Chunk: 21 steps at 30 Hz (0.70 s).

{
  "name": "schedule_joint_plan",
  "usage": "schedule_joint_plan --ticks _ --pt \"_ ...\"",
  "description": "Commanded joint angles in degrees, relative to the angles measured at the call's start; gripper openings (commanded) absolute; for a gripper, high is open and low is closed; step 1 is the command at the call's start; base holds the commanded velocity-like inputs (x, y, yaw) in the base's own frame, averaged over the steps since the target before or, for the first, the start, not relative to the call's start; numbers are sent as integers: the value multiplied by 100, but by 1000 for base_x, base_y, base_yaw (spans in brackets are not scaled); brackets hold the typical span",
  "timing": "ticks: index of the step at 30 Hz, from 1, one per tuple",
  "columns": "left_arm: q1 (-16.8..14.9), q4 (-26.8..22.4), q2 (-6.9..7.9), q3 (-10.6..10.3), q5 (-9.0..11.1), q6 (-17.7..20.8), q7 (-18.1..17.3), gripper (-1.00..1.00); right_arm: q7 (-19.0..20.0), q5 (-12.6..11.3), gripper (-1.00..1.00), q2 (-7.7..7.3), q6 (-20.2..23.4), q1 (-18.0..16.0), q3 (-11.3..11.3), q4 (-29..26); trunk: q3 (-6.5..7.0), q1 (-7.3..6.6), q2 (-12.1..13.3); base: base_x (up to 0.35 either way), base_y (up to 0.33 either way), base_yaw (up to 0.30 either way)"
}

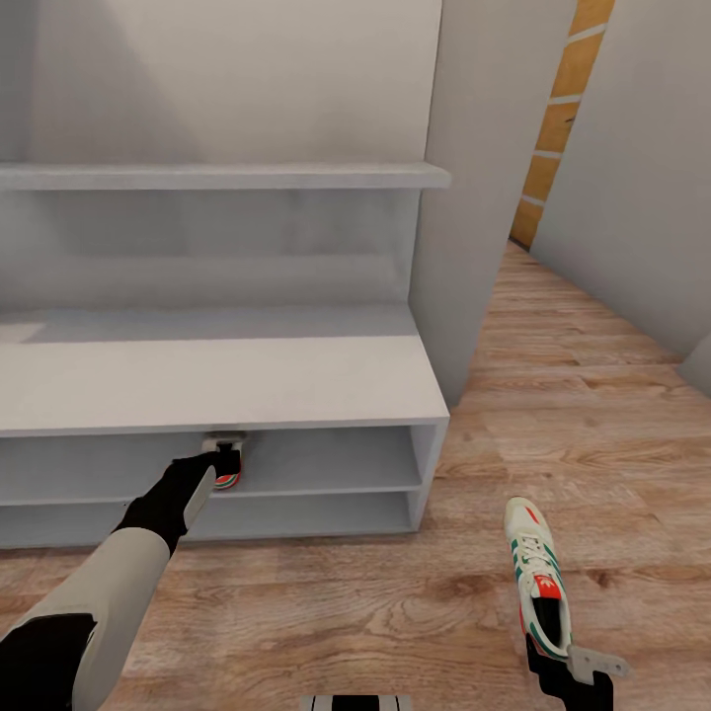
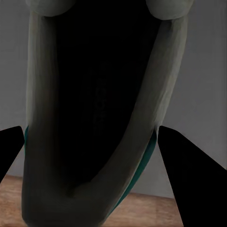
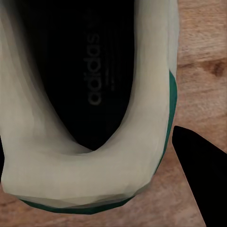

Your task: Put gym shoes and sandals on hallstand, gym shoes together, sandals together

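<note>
A wood-plank floor (image 1: 592,395) is seen in front of a white rack (image 1: 217,380), whose top board and two open shelf levels fill the head view from 6 to 9 o'clock, with a wall shelf (image 1: 217,176) above. The left gripper (image 1: 222,456) is reached into the upper shelf level, and the left shoe (image 1: 228,469) is gripped at its heel there, only the heel end showing under the top board. In the left wrist view that shoe's dark inside (image 2: 99,109) is framed by a black finger (image 2: 189,179) on each side, pressed against its walls. At 4 o'clock the right shoe (image 1: 538,578) is seen toe pointing away over the floor, its heel held by the right gripper (image 1: 573,664). Its dark insole (image 3: 90,75) is seen in the right wrist view, with one finger (image 3: 203,175) against the heel's side.
</note>
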Motion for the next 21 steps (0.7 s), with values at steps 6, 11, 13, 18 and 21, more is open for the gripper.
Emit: schedule_joint_plan --ticks 6,11,13,18,21 --pt "-1 -8 0 2 41 28 27 -100 15 46 -100 1 -20 -4 -48 5 -4 -1 -2 6 0 0" --pt "-1 -2 0 0 41 30 27 -100 15 46 -100 1 -20 -4 -48 5 -4 -1 -2 35 0 0" --pt "-1 -1 0 1 41 26 27 -100 15 46 -100 1 -20 -6 -48 5 -4 -1 -2 96 0 0" --pt "-1 -1 0 7 41 24 27 -100 15 46 -100 1 -20 -4 -48 5 -4 -1 -2 18 0 0" --pt "-1 -2 0 6 41 22 27 -100 15 46 -100 1 -20 -4 -48 5 -4 -1 -2 3 0 0"
